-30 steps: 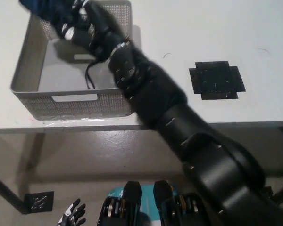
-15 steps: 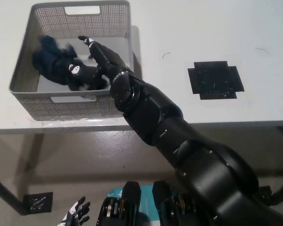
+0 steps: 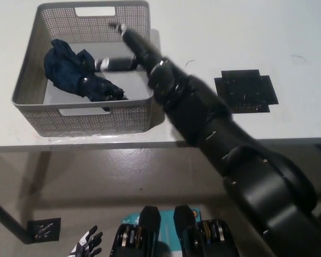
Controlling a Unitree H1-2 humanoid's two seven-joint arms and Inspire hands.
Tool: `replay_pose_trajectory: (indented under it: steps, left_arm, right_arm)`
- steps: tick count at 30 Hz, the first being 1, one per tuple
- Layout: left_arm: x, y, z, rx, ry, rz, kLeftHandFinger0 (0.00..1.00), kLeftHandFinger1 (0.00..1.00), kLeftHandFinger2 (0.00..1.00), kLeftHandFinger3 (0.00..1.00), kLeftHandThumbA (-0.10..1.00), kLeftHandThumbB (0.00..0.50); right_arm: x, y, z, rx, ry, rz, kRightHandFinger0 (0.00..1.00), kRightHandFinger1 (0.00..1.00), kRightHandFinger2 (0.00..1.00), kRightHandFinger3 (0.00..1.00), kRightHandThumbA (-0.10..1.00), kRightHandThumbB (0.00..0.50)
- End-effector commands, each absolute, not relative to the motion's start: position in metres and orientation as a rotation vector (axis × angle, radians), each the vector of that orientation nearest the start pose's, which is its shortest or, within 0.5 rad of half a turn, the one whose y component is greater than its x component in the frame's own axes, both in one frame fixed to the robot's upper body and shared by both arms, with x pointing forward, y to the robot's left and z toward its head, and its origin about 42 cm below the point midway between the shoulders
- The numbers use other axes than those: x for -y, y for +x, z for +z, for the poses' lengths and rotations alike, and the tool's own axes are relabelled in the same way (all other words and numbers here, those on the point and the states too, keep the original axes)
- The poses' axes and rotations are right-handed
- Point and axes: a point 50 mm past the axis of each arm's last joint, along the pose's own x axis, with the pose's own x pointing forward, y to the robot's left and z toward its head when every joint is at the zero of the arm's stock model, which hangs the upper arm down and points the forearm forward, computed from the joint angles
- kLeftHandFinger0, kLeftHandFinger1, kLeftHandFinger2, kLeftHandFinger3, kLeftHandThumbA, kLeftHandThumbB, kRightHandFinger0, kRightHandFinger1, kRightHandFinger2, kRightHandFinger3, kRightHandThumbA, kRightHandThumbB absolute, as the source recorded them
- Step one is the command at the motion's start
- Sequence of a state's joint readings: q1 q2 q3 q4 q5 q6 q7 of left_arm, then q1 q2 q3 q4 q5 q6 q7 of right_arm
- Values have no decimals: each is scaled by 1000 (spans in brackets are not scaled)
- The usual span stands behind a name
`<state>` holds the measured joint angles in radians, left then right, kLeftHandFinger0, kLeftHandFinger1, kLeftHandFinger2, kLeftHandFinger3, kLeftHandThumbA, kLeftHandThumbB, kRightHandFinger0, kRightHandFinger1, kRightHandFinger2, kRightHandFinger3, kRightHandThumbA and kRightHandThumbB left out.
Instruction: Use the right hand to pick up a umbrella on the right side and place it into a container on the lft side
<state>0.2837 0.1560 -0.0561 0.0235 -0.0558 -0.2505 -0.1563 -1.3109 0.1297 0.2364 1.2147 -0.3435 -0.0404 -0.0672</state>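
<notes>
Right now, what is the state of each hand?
Left hand: open, holding nothing, low at the picture's bottom left.
Right hand: open over the basket; umbrella released inside.

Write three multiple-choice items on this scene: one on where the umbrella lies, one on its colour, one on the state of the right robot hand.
1. Where is the umbrella?
A. On the black mat
B. Inside the grey basket
C. Under the table

2. What colour is the umbrella's fabric?
A. Red
B. Yellow
C. Dark blue

3. What is the right robot hand doing?
A. Open, holding nothing
B. Clamped on the umbrella
C. Gripping the mat

Answers: 1 B, it lies within the walls of the grey basket. 2 C, its folds are dark blue. 3 A, it sits above the basket, fingers apart, clear of the umbrella; the black mat lies apart.
</notes>
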Motion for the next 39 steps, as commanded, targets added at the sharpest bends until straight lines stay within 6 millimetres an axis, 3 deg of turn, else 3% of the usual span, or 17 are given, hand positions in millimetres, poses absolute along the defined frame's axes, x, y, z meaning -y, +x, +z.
replay_pose_trajectory:
  steps: [1,2,5,9,11,12,16,18,19,21,24,29,31,36,37,38,39]
  left_arm:
    - [-252,182,51,-15,104,-181,1000,1000,1000,1000,1000,184]
    - [-253,182,51,-15,97,-182,1000,1000,1000,1000,1000,176]
    - [-259,179,48,-23,75,-176,1000,1000,1000,1000,1000,181]
    - [-264,177,45,-34,66,-162,1000,1000,1000,1000,1000,206]
    - [-263,181,45,-38,77,-150,1000,1000,1000,1000,1000,226]
    - [-264,182,44,-33,84,-144,1000,1000,1000,1000,1000,209]
    - [-269,184,39,-45,95,-131,1000,1000,1000,1000,1000,175]
    - [-270,183,37,-53,89,-127,1000,1000,1000,1000,1000,185]
    - [-270,183,36,-56,89,-126,1000,1000,1000,1000,1000,194]
    - [-272,185,35,-54,96,-124,1000,1000,1000,1000,1000,192]
    - [-274,190,36,-47,110,-120,1000,1000,1000,1000,1000,189]
    - [-273,193,36,-54,99,-122,1000,1000,1000,1000,1000,180]
    - [-275,196,37,-49,100,-120,1000,1000,1000,1000,1000,174]
    - [-269,190,32,-62,54,-117,1000,1000,1000,1000,1000,195]
    - [-269,190,31,-60,51,-115,1000,1000,1000,1000,1000,203]
    - [-268,188,31,-58,51,-112,1000,1000,1000,1000,1000,195]
    - [-269,186,31,-60,47,-109,1000,1000,1000,1000,1000,196]
  right_arm:
    - [18,545,412,525,-484,395,1000,1000,1000,1000,1000,408]
    - [41,530,425,603,-444,378,1000,1000,1000,1000,1000,402]
    - [88,492,421,720,-351,343,1000,1000,1000,1000,1000,416]
    - [126,456,404,762,-318,315,1000,1000,1000,1000,1000,383]
    - [155,429,391,807,-312,261,1000,1000,1000,1000,1000,355]
    - [168,415,382,816,-287,253,1000,1000,1000,1000,1000,359]
    - [194,378,349,825,-232,255,1000,1000,1000,1000,1000,352]
    - [204,361,331,816,-197,252,1000,1000,1000,1000,1000,319]
    - [213,349,321,802,-160,245,1000,1000,1000,1000,1000,341]
    - [220,333,308,785,-92,240,1000,1000,1000,1000,1000,368]
    - [224,317,290,780,-57,229,1000,1000,1000,1000,1000,344]
    - [221,271,239,625,109,302,1000,1000,1000,1000,1000,366]
    - [217,262,223,574,173,305,1000,1000,1000,1000,1000,399]
    - [217,236,168,430,237,243,1000,1000,1000,1000,1000,363]
    - [217,232,157,364,265,222,1000,1000,1000,1000,1000,416]
    - [219,226,142,343,243,213,1000,1000,1000,1000,1000,370]
    - [220,221,133,316,238,207,1000,1000,1000,1000,1000,374]
